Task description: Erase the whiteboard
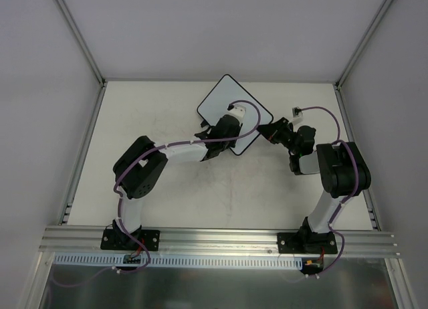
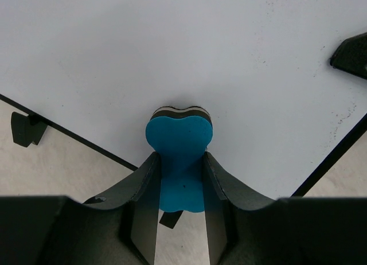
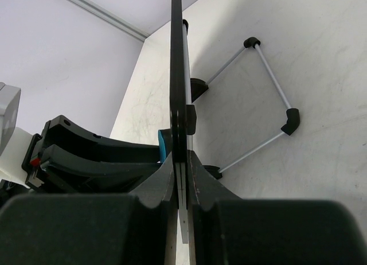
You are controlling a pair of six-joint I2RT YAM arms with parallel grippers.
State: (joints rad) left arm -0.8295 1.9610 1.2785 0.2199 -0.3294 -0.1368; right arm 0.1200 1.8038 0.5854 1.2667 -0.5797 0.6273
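Observation:
The whiteboard (image 1: 224, 98) lies turned like a diamond at the back middle of the table, white with a thin black rim. In the left wrist view its face (image 2: 172, 47) looks blank. My left gripper (image 1: 227, 125) is shut on a blue eraser (image 2: 179, 139) whose felt end presses on the board; the gripper (image 2: 180, 156) is at the board's near edge. My right gripper (image 1: 263, 130) is shut on the board's right corner. In the right wrist view the board (image 3: 178, 76) stands edge-on between the fingers of that gripper (image 3: 182, 156), and the eraser (image 3: 163, 144) shows on its left.
A black tab (image 2: 26, 129) sticks out from the board's edge. A wire stand (image 3: 269, 76) of silver rods with black corners is fixed to the board. Aluminium posts (image 1: 77, 35) and white walls enclose the table; a rail (image 1: 221, 239) runs along its front.

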